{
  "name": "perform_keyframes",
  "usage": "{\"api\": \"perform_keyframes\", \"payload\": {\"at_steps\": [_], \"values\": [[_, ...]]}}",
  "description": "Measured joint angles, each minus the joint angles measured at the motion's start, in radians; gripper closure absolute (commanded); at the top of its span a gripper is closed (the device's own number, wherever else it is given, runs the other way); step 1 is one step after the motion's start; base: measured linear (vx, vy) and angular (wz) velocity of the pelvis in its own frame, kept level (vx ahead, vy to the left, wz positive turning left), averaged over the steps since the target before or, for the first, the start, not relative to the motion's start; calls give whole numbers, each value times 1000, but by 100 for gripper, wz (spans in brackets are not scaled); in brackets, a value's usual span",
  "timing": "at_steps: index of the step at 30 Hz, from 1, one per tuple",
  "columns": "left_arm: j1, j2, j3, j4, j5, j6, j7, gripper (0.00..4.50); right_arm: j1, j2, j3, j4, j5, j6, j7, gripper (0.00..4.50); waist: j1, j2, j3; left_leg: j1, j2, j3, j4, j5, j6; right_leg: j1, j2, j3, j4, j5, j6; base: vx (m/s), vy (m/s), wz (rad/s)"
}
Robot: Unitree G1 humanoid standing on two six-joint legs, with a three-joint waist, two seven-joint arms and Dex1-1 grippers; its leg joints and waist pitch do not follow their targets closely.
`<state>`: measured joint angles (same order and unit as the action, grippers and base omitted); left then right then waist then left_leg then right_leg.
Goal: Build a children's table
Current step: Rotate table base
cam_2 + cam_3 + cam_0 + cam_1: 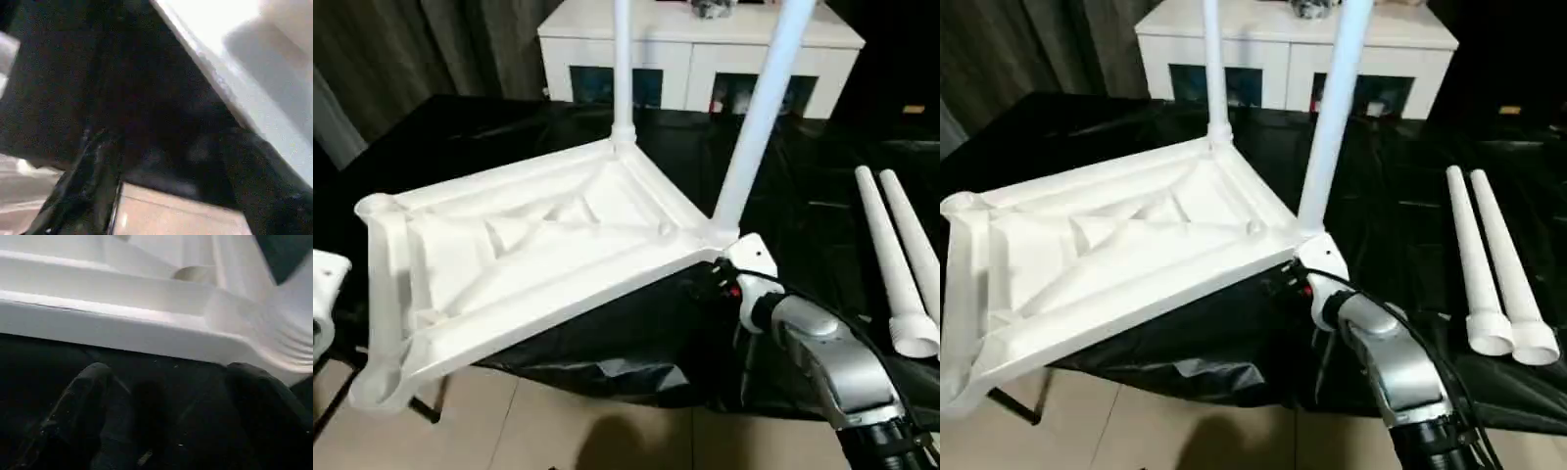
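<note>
left eye view: upturned children's table with two legs fitted

left eye view shows the white plastic rectangular table top (538, 245) lying with its ribbed underside up on the large black-covered table (822, 196). its near end hangs out past the table's front edge over the pale tiled floor (587, 431), and the whole top sits tilted. two long white tapered round legs stand up from its far corner sockets: the far fitted leg (623, 69) rises at the back corner, and the near fitted leg (759, 117) leans slightly from the corner closest to the right arm. the two near corner sockets, at the left end, are open. two more loose white tapered legs (901, 264) lie side by side on the black cover at the right, touching each other, wide ends toward the robot.

the right gripper (166, 416) sits just below the table top's rim beside the corner with the near fitted leg. in the right wrist view its two black fingers (83, 401) stand spread apart with nothing between them, the white rim just above them.

the left gripper is visible in the left wrist view, released, with its fingers spread apart; that view shows the white rim of the top over the black cover.

a white cabinet with glass doors (695, 59) stands behind the table.
</note>
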<state>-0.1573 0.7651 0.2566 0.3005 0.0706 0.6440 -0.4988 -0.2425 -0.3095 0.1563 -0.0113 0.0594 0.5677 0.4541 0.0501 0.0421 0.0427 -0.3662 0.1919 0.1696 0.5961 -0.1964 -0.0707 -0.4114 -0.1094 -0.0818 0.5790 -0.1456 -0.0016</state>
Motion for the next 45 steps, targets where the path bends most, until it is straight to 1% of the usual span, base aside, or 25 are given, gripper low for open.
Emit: {"api": "perform_keyframes", "payload": {"at_steps": [2,4,5,9,11,13,15,17,20,22,24,27,30,33,36,38,42,45], "values": [[20,14,-30,-60,-14,34,-48,61,-6,3,7,31,0,12,2,53,5,1,0,0,-1,0,0,0,0,0,1,4,0,0,0,0,0,0],[34,18,-52,-107,-37,63,-87,53,-12,21,11,76,-4,10,1,53,7,3,1,1,-2,1,0,0,0,1,4,12,0,0,0,0,0,0],[40,19,-70,-139,-48,81,-113,31,-22,37,19,108,-11,6,-1,53,8,5,2,0,-3,2,0,0,0,1,5,16,0,0,0,0,0,0],[73,33,-128,-252,-87,119,-203,19,-69,86,38,205,-17,-32,-22,53,8,8,4,0,-3,2,0,0,0,2,7,18,0,0,1,0,0,0],[84,37,-151,-288,-108,125,-243,5,-92,97,39,239,-19,-47,-34,53,7,8,4,0,-3,1,0,0,0,2,8,18,0,-1,1,0,0,0],[110,46,-159,-336,-128,129,-283,5,-123,106,39,279,-24,-64,-38,53,3,7,4,0,-2,1,0,0,0,2,9,18,0,0,1,0,0,0],[132,49,-176,-395,-162,129,-324,5,-148,104,32,313,-33,-76,-42,53,3,6,4,0,-1,0,0,0,0,2,11,19,0,0,1,0,0,0],[148,43,-196,-445,-194,125,-360,5,-169,102,16,341,-35,-96,-42,53,2,6,4,0,-1,0,0,0,0,2,12,20,1,0,0,0,0,0],[148,24,-221,-478,-212,122,-382,5,-191,103,13,370,-35,-123,-40,53,-3,6,4,1,0,-1,0,1,-1,2,15,20,1,0,0,0,0,0],[143,-4,-249,-494,-218,115,-382,5,-199,99,8,380,-35,-140,-40,53,-2,6,4,1,1,-1,0,1,-1,2,15,21,2,0,0,0,0,0],[119,-42,-286,-494,-221,115,-382,5,-202,87,6,389,-36,-148,-38,53,2,5,4,1,0,0,0,1,-1,2,15,22,4,0,0,0,0,0],[87,-83,-339,-491,-223,104,-382,5,-202,74,-3,390,-41,-157,-34,53,4,5,4,1,0,0,0,1,-1,2,15,25,4,0,0,0,0,0],[61,-114,-378,-482,-222,84,-382,5,-203,68,-6,390,-45,-161,-31,53,-2,5,4,1,0,0,0,1,-1,2,16,25,4,0,0,0,0,0],[-3,-169,-421,-417,-199,51,-380,5,-207,55,-15,396,-46,-168,-31,53,0,7,5,0,-1,0,0,1,-1,2,16,26,5,0,0,0,0,0],[-56,-219,-477,-372,-181,20,-379,5,-224,50,-20,412,-54,-180,-30,53,-4,7,5,0,-1,0,1,1,-1,2,16,27,5,0,0,0,0,0],[-83,-247,-515,-347,-170,-1,-379,5,-225,49,-21,412,-54,-186,-29,53,-9,8,5,0,-1,1,1,1,-1,2,16,27,5,0,0,0,0,0],[-108,-288,-562,-312,-153,-37,-378,5,-225,47,-19,411,-56,-189,-17,53,-18,8,5,0,0,0,1,1,-1,2,16,27,6,0,0,0,0,0],[-137,-337,-589,-263,-137,-82,-366,5,-223,24,-19,401,-62,-189,-7,53,-17,9,5,0,-1,1,1,1,-1,2,16,27,6,0,0,0,0,0]]}}
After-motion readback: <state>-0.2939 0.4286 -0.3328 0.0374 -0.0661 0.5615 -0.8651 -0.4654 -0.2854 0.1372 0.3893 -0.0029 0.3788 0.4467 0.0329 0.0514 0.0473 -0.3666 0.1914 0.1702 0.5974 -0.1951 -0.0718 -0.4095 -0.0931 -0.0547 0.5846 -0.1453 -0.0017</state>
